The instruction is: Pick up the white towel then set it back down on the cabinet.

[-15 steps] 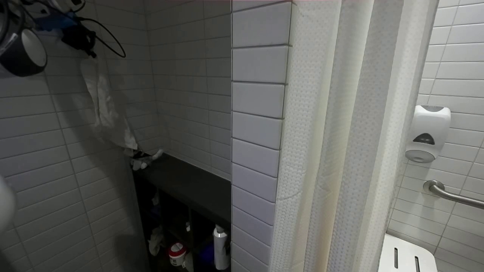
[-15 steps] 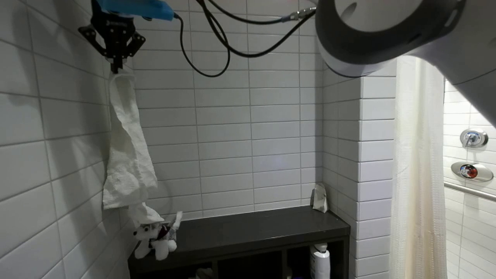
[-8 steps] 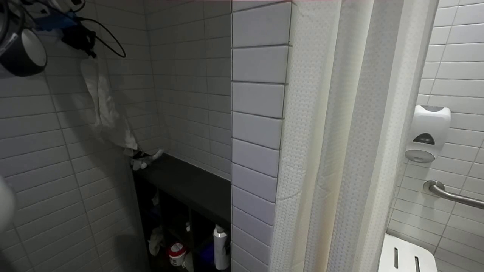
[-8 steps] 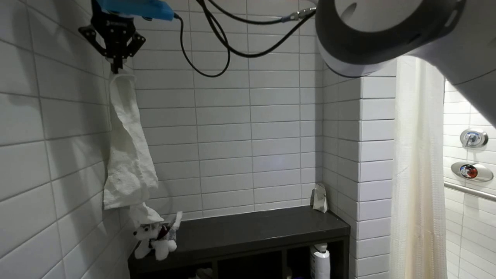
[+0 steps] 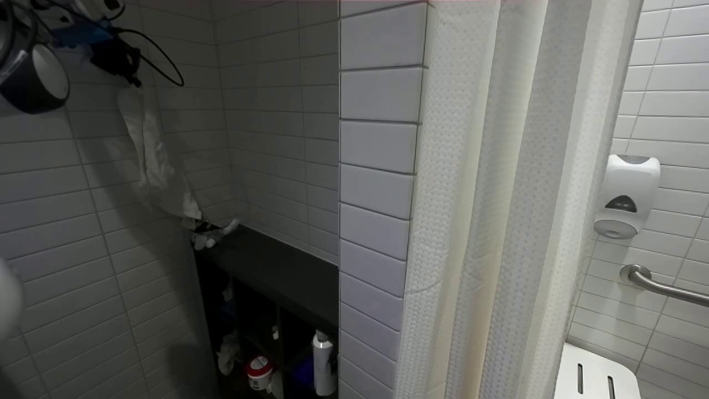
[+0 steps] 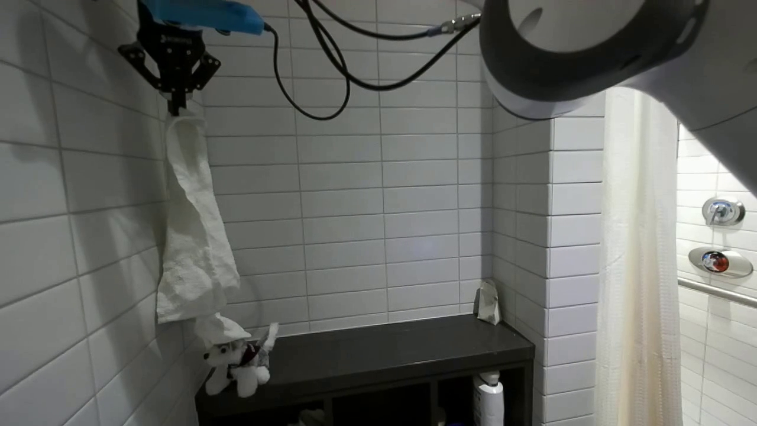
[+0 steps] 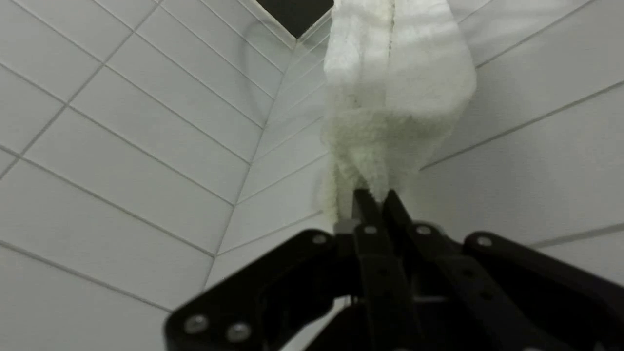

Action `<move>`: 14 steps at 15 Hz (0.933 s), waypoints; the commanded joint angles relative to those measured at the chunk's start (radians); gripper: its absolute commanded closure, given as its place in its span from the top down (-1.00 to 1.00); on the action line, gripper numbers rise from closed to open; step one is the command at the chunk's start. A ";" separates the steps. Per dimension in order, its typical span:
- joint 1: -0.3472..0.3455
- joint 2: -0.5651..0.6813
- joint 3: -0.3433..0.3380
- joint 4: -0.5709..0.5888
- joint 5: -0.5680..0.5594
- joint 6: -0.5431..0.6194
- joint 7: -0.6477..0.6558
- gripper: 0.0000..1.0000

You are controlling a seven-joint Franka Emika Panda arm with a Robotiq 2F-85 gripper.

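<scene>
The towel (image 6: 197, 242) hangs, seemingly pinched between the jaws.

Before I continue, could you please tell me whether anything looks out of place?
A white plush toy sits at the edge of the dark rectangular cabinet, just below the hanging white cloth towel: odd, and possibly in the way. Contact is unclear.

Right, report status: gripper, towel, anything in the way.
Gripper shut on the white towel. Hanging, not yet set down. Plush toy on the cabinet by the towel's lower end, possibly obstructing placement there.
</scene>
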 commanded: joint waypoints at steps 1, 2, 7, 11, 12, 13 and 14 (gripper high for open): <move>-0.002 -0.002 -0.003 0.001 -0.002 0.003 0.007 -0.97; -0.003 -0.002 -0.004 0.001 -0.003 0.002 0.007 -0.97; -0.018 -0.010 -0.009 0.003 -0.001 0.003 0.015 -0.97; -0.055 -0.017 -0.009 0.006 0.010 0.003 0.018 -0.97; -0.066 -0.017 -0.008 0.007 0.011 0.003 0.018 -0.97; -0.078 -0.019 -0.008 0.008 0.013 0.003 0.018 -0.97; -0.089 -0.019 -0.007 0.009 0.014 0.004 0.017 -0.97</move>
